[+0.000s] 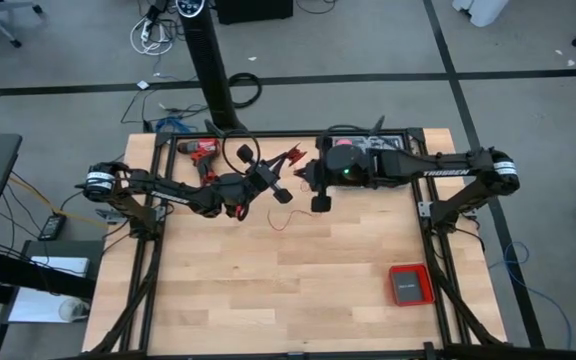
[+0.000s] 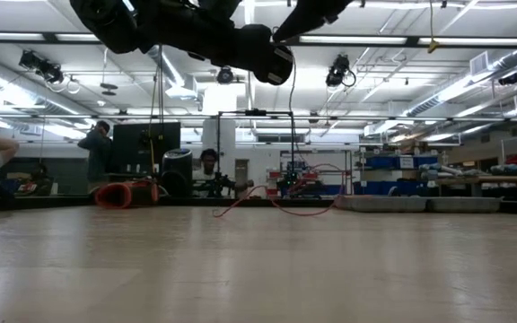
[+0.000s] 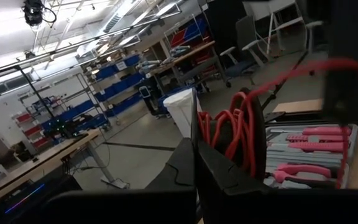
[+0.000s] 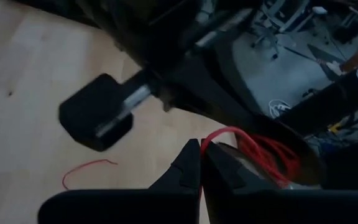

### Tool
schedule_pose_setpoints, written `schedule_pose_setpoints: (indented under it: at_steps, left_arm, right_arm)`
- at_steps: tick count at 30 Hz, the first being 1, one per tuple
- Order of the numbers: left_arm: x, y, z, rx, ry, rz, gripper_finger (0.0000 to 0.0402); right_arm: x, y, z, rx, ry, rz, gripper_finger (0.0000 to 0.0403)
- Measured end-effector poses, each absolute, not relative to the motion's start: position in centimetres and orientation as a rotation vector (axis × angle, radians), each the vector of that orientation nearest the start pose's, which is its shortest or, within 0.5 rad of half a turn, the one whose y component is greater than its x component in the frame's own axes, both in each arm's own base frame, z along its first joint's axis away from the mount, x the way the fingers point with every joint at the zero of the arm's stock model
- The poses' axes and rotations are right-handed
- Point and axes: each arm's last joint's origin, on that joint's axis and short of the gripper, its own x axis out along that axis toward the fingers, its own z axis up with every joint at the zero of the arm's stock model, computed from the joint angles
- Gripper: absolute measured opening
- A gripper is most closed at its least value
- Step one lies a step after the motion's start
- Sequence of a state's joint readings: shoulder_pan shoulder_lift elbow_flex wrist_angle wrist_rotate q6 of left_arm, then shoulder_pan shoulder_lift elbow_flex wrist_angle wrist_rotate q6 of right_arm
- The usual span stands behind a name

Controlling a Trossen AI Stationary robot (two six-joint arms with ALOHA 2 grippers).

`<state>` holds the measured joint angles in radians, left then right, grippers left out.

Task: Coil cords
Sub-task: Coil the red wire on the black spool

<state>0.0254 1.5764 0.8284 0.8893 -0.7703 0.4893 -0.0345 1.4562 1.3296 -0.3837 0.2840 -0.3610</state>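
Note:
The cord is thin and red. Several of its loops (image 3: 232,127) are bundled on a dark spool at my left gripper (image 3: 195,149), which is shut on its rim above the table's far middle (image 1: 268,185). Close to its right, my right gripper (image 4: 202,149) is shut on a strand of the same cord and also shows in the high view (image 1: 313,180). From the bundle (image 4: 269,152) that strand runs across to my right gripper. The cord's loose end (image 1: 286,222) curls on the wood below both grippers. My left gripper pinches the thin rim of the spool between its two shut fingers. The fingers come about level from the table's left. The loops stand out beyond the fingertips, lifted clear of the table. My right gripper pinches a single strand (image 4: 211,135) between its shut fingertips, coming from the table's right and slanting down. The strand (image 3: 303,71) runs nearly straight from the bundle to this gripper, clear of the table.
A red-and-black drill (image 1: 200,152) lies at the far left of the table. An open tool case (image 1: 378,145) sits at the far edge, and a flat red square box (image 1: 408,284) at the near right. A black post (image 1: 213,70) rises behind the table.

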Motion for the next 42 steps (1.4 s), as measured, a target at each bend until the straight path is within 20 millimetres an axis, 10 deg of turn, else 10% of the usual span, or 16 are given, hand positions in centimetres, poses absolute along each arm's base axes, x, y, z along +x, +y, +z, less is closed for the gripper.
schedule_pose_setpoints:
  at_steps: [14,24,42]
  left_arm:
    - [32.8,2.4,26.6,0.198,-0.11,0.792,0.0]
    - [32.5,1.2,27.6,0.162,-0.203,0.761,0.0]
    - [32.1,0.5,28.7,0.063,-0.316,0.67,0.0]
  right_arm:
    - [35.4,-1.6,32.8,-0.486,0.532,-0.276,0.0006]
    - [35.2,-1.6,32.4,-0.469,0.567,-0.304,0.0059]
    - [33.2,-1.0,30.5,-0.428,0.525,-0.236,0.0033]
